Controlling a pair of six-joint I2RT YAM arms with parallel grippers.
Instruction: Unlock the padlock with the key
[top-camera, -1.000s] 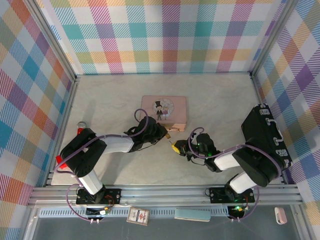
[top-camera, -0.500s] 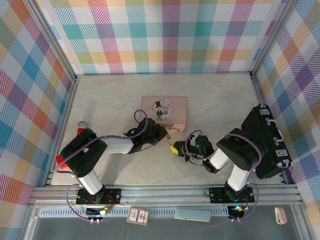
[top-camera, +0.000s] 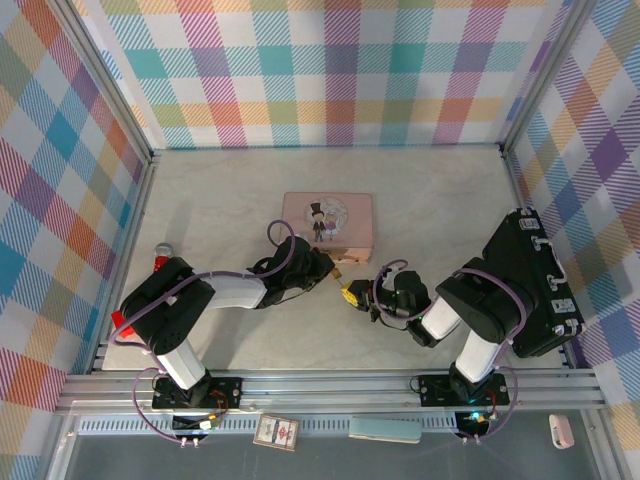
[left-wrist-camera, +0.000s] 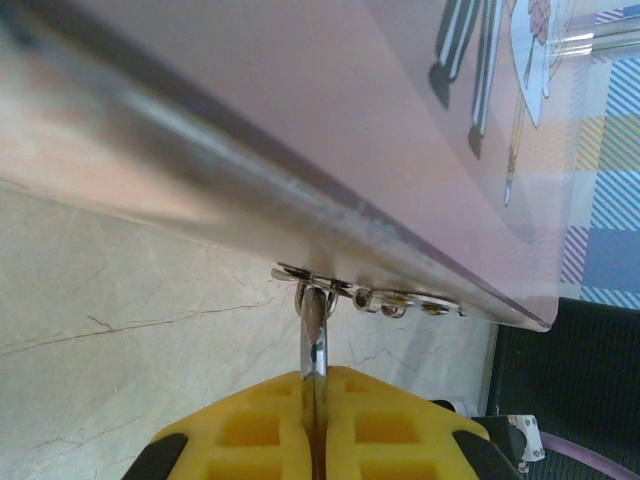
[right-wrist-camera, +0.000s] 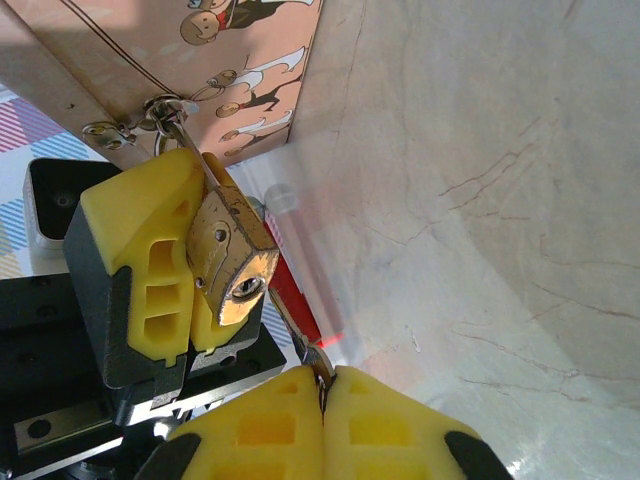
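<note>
Brass padlock (right-wrist-camera: 232, 255) hooked on the pink tin's (right-wrist-camera: 120, 60) hasp (left-wrist-camera: 330, 290); key (right-wrist-camera: 300, 335) held just beside its keyhole face.
The padlock hangs at the tin's near edge, its silvery shackle (left-wrist-camera: 314, 335) threaded through the hasp ring, its body tilted with the keyhole turned toward the right wrist camera; the left gripper (left-wrist-camera: 315, 385) is pinched tight on the shackle, yellow pads meeting around it; the thin grey key slants up from the right gripper (right-wrist-camera: 323, 385), whose pads are closed on it, its tip by the lock's lower edge; whether it has entered the keyhole cannot be told; both grippers meet just in front of the tin on the marbled table (right-wrist-camera: 480, 200); a red-handled tool (top-camera: 160, 256) lies well apart at the left wall.
</note>
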